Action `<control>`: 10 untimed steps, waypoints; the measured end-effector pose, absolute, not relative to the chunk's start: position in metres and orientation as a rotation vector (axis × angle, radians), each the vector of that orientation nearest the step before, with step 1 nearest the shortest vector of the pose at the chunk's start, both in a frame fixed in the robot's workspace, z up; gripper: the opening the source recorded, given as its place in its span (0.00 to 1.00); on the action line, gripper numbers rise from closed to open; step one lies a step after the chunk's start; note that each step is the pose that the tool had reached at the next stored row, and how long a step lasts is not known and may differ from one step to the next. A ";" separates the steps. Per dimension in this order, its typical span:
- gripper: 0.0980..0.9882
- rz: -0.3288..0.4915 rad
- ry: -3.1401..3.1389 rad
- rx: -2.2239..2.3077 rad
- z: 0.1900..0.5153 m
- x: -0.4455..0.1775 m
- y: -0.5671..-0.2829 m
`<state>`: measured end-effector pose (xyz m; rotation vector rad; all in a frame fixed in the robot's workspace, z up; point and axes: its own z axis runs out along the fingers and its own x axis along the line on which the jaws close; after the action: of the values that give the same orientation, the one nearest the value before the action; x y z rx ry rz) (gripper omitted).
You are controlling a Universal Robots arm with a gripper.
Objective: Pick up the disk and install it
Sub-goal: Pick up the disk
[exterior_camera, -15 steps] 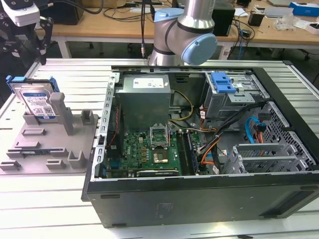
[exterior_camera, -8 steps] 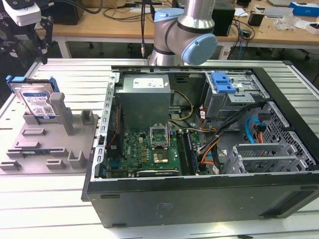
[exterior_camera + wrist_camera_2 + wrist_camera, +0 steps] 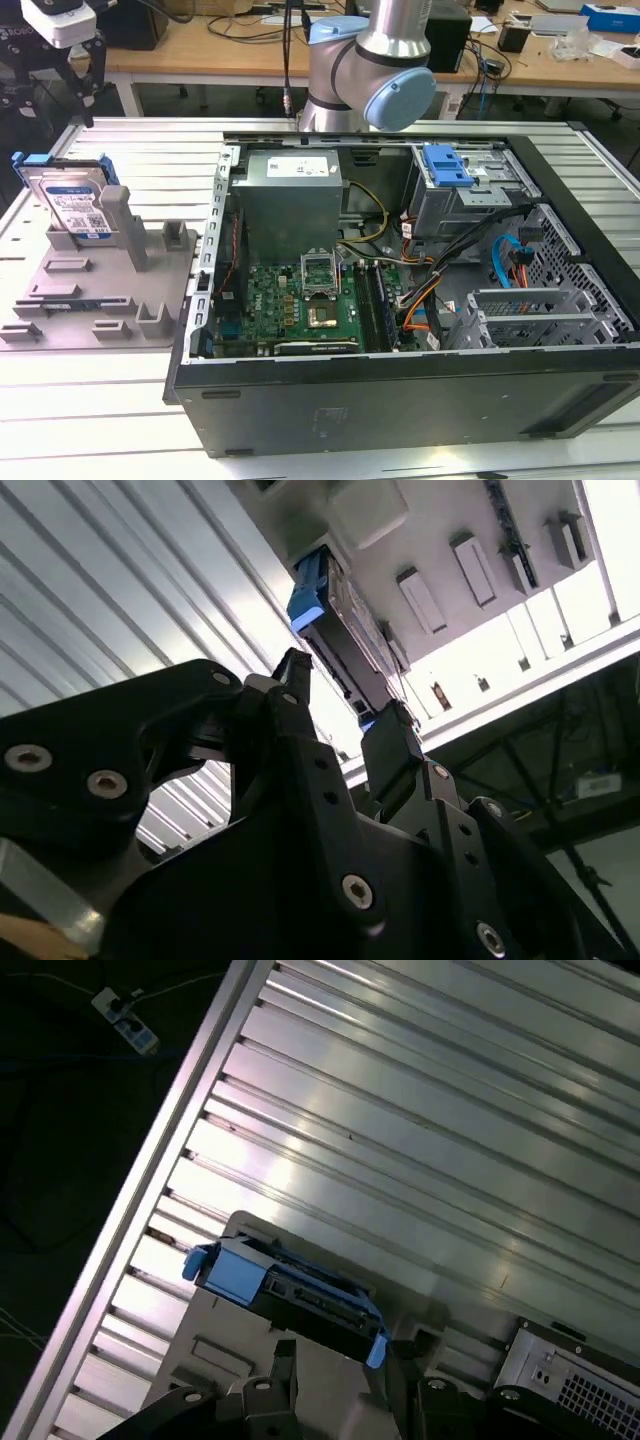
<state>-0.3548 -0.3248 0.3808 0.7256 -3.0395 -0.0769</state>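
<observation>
The disk (image 3: 72, 203) is a silver drive with a white-and-blue label and a blue bracket. It stands on edge in a grey holder (image 3: 100, 290) at the exterior view's left. My gripper (image 3: 87, 92) hangs just above its upper edge, open, with nothing between the fingers. In the second wrist view the disk (image 3: 338, 635) lies beyond the two black fingertips (image 3: 296, 672), in line with the gap of the gripper (image 3: 345, 705). In the first wrist view the blue-edged disk (image 3: 290, 1295) sits just past the gripper (image 3: 340, 1360).
An open computer case (image 3: 400, 390) lies on the ribbed metal table (image 3: 100, 420). It holds a grey power supply (image 3: 290, 195), a motherboard (image 3: 300, 305), cables and a drive bay with a blue latch (image 3: 446, 165). The arm's base (image 3: 375, 70) stands behind the case.
</observation>
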 end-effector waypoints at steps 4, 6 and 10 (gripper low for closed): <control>0.43 -0.076 -3.000 0.867 0.381 -0.355 -0.325; 0.43 -0.075 -2.972 0.954 0.381 -0.355 -0.325; 0.43 -0.073 -2.930 1.071 0.381 -0.355 -0.325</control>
<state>-0.3548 -0.3245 0.3808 1.0715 -2.9296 -0.0733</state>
